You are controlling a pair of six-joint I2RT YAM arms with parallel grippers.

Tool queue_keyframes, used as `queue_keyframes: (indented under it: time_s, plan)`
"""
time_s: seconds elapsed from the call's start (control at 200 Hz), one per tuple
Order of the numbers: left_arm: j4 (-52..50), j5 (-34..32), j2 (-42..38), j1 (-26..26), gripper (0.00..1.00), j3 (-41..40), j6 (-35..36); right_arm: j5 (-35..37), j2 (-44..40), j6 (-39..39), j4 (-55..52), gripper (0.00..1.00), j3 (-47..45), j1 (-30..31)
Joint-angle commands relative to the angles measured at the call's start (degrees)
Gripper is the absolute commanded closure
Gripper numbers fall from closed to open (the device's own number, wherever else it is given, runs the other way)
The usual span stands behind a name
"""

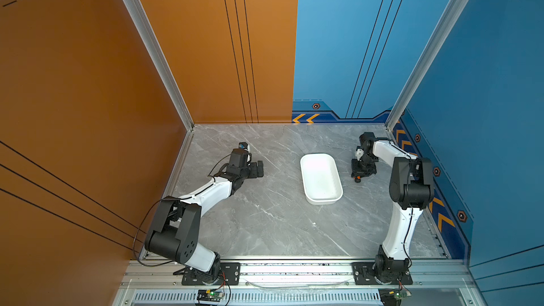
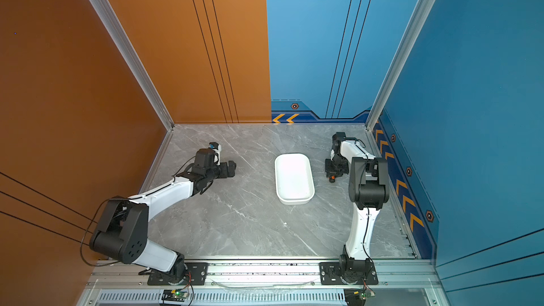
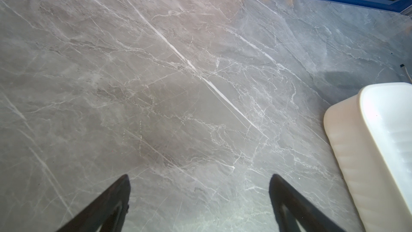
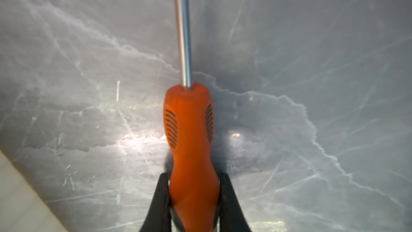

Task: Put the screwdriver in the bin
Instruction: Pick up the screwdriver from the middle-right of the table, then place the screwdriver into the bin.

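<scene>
Showing the right gripper (image 4: 194, 175) clenched on the screwdriver (image 4: 189, 130). In the right wrist view its 2 black fingers (image 4: 161, 197) pressed against opposite sides of the orange handle (image 4: 191, 164) near its rear end. The grey shaft (image 4: 184, 30) ran away from the gripper over the table (image 4: 89, 85). Whether the tool rested on the table or hung just above it could not be told.

In both top views the right gripper (image 1: 362, 172) (image 2: 335, 170) pointed down at the table (image 1: 265, 216) (image 2: 241, 216) just right of the bin (image 1: 321, 178) (image 2: 294, 179), beside its far half. Only a bit of the screwdriver (image 1: 357, 178) (image 2: 331, 178) showed beneath it, in orange. The screwdriver was outside the bin, near its right wall and apart from it. The bin, a white oblong tray, sat right of the table's centre with its long side running near to far.

The left gripper (image 1: 259, 169) (image 2: 231, 169) was low over the left half of the table, well apart from the bin and pointing down. In the left wrist view the left gripper (image 3: 200, 176) had its jaws released, the 2 fingers (image 3: 116, 197) wide apart with bare table (image 3: 178, 85) between them. A corner of the bin (image 3: 356, 152) also showed there.
</scene>
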Motion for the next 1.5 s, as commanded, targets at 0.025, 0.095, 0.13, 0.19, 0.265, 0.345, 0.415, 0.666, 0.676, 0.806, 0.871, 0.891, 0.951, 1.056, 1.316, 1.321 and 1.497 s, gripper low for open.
queue_keyframes:
  time_s: [0.025, 0.095, 0.13, 0.19, 0.265, 0.345, 0.415, 0.666, 0.676, 0.806, 0.871, 0.891, 0.951, 1.056, 1.316, 1.321, 1.497]
  plan:
    - [-1.4, -1.9, -0.1, -0.3, 0.02, 0.9, 1.1, -2.7, -4.9, 0.2, -0.1, 1.0, -1.4, 0.7]
    - [-1.4, -2.0, 0.1, -0.4, 0.02, 1.0, 1.1, -3.3, -6.5, 0.4, 0.1, 1.0, -1.7, 0.7]
    - [-1.5, -1.9, 0.1, -0.3, 0.02, 0.9, 1.1, -3.5, -7.2, 0.5, 0.1, 1.0, -1.9, 0.7]
    - [-1.5, -1.9, 0.1, -0.4, 0.02, 0.9, 1.1, -4.2, -8.6, 0.7, 0.1, 1.0, -2.4, 0.8]
    - [-1.5, -1.8, 0.1, -0.4, 0.02, 0.9, 1.1, -4.6, -10.7, 1.0, 0.0, 1.0, -2.9, 0.9]
    - [-1.7, -1.8, 0.0, -0.4, 0.02, 1.0, 1.1, -5.6, -13.4, 1.5, -0.1, 1.0, -3.5, 1.5]
    - [-1.7, -2.0, -0.1, -0.4, 0.02, 0.9, 1.1, -6.3, -16.1, 2.2, -0.1, 1.0, -4.0, 2.3]
    - [-2.0, -2.5, -0.7, -0.3, 0.02, 1.1, 2.1, -4.0, -24.3, 8.0, -0.3, 1.0, -4.7, 11.9]
    - [-2.0, -2.6, -0.7, -0.3, 0.02, 1.1, 2.1, -3.9, -24.4, 8.2, -0.3, 1.0, -4.8, 12.2]
    - [-2.2, -2.6, -1.4, -0.2, 0.02, 1.0, 3.2, -0.8, -24.1, 11.2, -0.1, 1.0, -4.6, 17.7]
    - [-2.4, -2.9, -1.8, -0.1, 0.02, 0.8, 3.5, 0.6, -22.7, 12.3, 0.6, 1.0, -5.0, 20.2]
    - [-2.5, -3.1, -1.9, -0.2, 0.02, 0.9, 3.5, 1.0, -22.1, 12.7, 0.8, 1.0, -5.0, 20.9]
    - [-2.6, -3.2, -2.3, -0.1, 0.02, 0.7, 3.5, 2.1, -20.3, 13.6, 1.3, 1.0, -4.9, 22.9]
    - [-2.6, -2.7, -3.0, 0.1, 0.02, 0.3, 3.6, 3.8, -17.0, 15.0, 2.6, 1.0, -4.5, 25.6]
    - [-2.2, 1.4, -3.9, 0.1, 0.02, -1.3, 3.2, 6.7, -9.1, 15.9, 3.1, 1.0, -1.8, 28.5]
    - [-2.2, 1.5, -3.9, 0.1, 0.02, -1.4, 3.3, 6.8, -8.8, 16.0, 3.1, 1.0, -1.6, 28.6]
    - [-1.0, 5.2, -5.3, 0.2, 0.02, -2.8, 4.2, 7.9, -6.4, 16.3, 3.2, 1.0, -1.1, 29.1]
